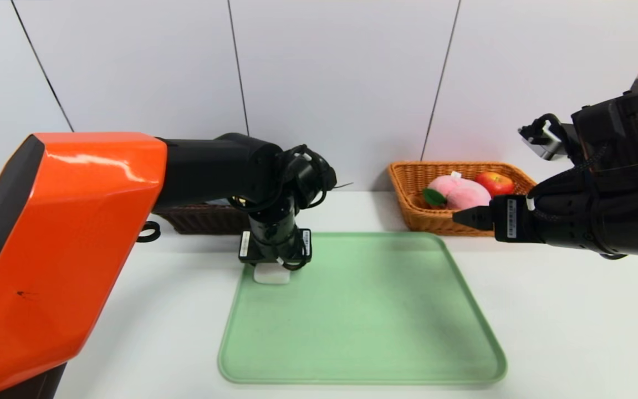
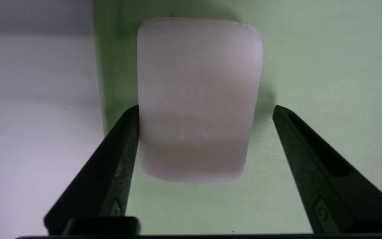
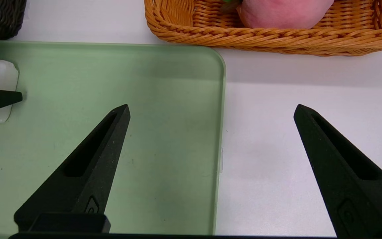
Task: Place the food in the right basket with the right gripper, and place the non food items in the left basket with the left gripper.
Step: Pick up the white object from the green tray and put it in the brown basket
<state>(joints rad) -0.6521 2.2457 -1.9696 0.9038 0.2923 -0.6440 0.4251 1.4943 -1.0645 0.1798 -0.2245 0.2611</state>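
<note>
On the far left corner of the green tray (image 1: 363, 332), lying flat and close to the edge: the white block (image 2: 197, 99). Around it, pointing down, the left gripper (image 2: 205, 108), spread a bit wider than the block, one jaw touching one side, the other jaw just apart from the other side, with a strip of tray showing in between. Not pinched yet, not lifted. Step in hand, by the look of it: grabbing a non food thing, the only one in sight. Next: squeeze till both jaws press the block, lift straight up, carry over to the dark left basket (image 1: 202, 219) just behind that corner of the tray, half hidden by the arm, and let go inside. Careful with the squeeze: smooth and rounded, so likely to slide toward the free jaw. Farther off, on the right, the orange right basket (image 1: 435, 221), with the pink peach (image 1: 460, 194) and the red apple (image 1: 495, 182) already inside; no small red fruit to be seen. In front of that basket, up in the air, the right gripper (image 3: 211, 106), spread wide, holding nothing, idle.
</note>
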